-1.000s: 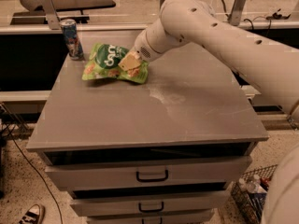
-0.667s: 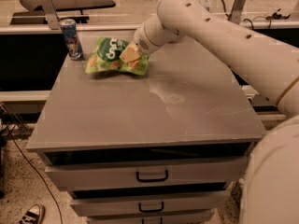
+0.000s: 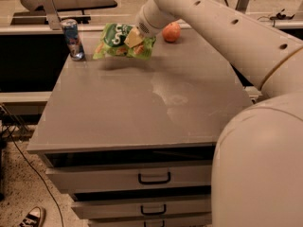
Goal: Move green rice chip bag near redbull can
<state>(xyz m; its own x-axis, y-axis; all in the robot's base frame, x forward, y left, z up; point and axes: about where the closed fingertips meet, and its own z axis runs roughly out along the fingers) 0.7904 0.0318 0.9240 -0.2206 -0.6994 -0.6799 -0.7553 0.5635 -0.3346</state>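
Note:
The green rice chip bag (image 3: 116, 40) is a light-green crinkly pouch with a dark green circle, held a little above the back of the grey cabinet top (image 3: 142, 98). My gripper (image 3: 133, 38) is shut on the bag's right side, reaching in from the upper right. The redbull can (image 3: 73, 39), slim, blue and silver, stands upright at the back left corner, a short way left of the bag and apart from it.
A round orange-red fruit (image 3: 171, 31) lies at the back of the top, right of my gripper. My white arm (image 3: 227, 37) crosses the right side. Drawers with dark handles (image 3: 154, 178) are below. A shoe (image 3: 32, 217) lies on the floor at left.
The bag has risen off the cabinet top in my gripper. The view of the cabinet is the same, and the orange-red fruit now shows behind my arm.

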